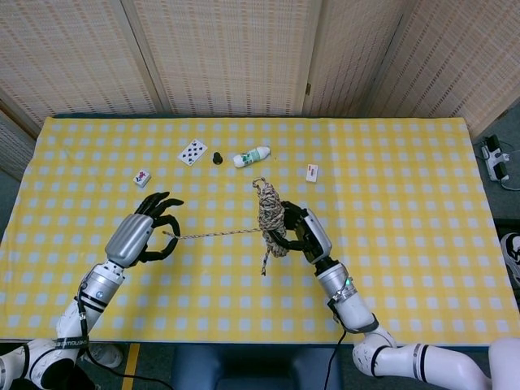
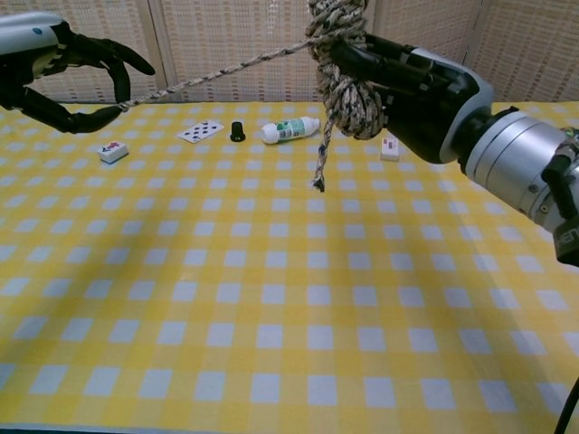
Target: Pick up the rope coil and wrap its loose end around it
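My right hand (image 1: 302, 233) (image 2: 412, 90) holds the speckled rope coil (image 1: 271, 222) (image 2: 348, 63) upright above the yellow checked table (image 1: 390, 179). A short tail of rope (image 2: 321, 163) hangs from the coil. The loose end (image 1: 215, 236) (image 2: 217, 74) stretches taut to the left, where my left hand (image 1: 146, 234) (image 2: 63, 77) pinches its tip between thumb and finger. The two hands are well apart, both off the table.
At the back of the table lie a playing card (image 1: 192, 151) (image 2: 201, 132), a small black knob (image 1: 218, 158) (image 2: 237, 132), a white bottle on its side (image 1: 251, 156) (image 2: 291, 129), a small tile (image 1: 142, 177) (image 2: 112, 151) and a white tag (image 1: 312, 172) (image 2: 390, 149).
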Robot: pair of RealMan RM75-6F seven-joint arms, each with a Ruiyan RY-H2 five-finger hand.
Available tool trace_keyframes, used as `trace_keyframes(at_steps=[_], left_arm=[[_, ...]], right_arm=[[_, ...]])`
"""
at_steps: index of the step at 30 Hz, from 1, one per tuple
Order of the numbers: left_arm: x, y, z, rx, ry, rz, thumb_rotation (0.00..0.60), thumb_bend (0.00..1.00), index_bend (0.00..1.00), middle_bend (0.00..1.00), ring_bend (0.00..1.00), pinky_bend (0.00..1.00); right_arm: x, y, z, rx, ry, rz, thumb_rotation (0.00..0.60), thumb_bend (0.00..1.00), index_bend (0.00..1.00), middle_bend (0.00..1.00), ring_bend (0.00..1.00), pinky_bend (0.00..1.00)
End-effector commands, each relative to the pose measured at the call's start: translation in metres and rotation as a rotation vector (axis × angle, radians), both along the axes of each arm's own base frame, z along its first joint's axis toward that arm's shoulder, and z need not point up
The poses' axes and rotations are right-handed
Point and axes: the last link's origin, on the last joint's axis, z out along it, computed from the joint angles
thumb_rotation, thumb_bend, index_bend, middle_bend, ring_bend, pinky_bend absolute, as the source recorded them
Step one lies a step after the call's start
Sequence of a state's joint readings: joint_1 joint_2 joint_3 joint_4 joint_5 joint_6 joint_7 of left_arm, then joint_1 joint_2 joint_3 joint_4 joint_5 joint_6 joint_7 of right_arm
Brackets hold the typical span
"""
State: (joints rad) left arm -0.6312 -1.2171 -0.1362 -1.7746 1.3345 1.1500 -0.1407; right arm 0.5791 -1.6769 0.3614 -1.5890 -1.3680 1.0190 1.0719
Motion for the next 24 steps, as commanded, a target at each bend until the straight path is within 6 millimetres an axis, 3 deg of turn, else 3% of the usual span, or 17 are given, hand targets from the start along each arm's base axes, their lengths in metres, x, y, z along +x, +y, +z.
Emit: trace_keyframes(at_steps=[1,17,24], left_arm=[[-0.002,0.004,-0.001,-0.003,0.005,0.014,0.6,0.54,0.61,0.2,0.06,0.0],[-0.004,0.01,-0.007,-0.009,0.035,0.035,0.6,0.54,0.61,0.2,0.06,0.0],[0.001,0.011,-0.008,-0.016,0.046,0.018,0.6,0.54,0.61,0.2,0.06,0.0]], right_arm=[[-0.003,0.002,0.003,-0.006,0.005,0.012,0.6,0.72,0.78,0.62,0.66,0.67],[-0.011,0.009,0.012,-0.021,0.009,0.058,0.6,0.72,0.78,0.62,0.67,0.67],[-0.014,0.009,0.01,-0.06,0.131,0.094,0.6,0.72,0.78,0.62,0.67,0.67]])
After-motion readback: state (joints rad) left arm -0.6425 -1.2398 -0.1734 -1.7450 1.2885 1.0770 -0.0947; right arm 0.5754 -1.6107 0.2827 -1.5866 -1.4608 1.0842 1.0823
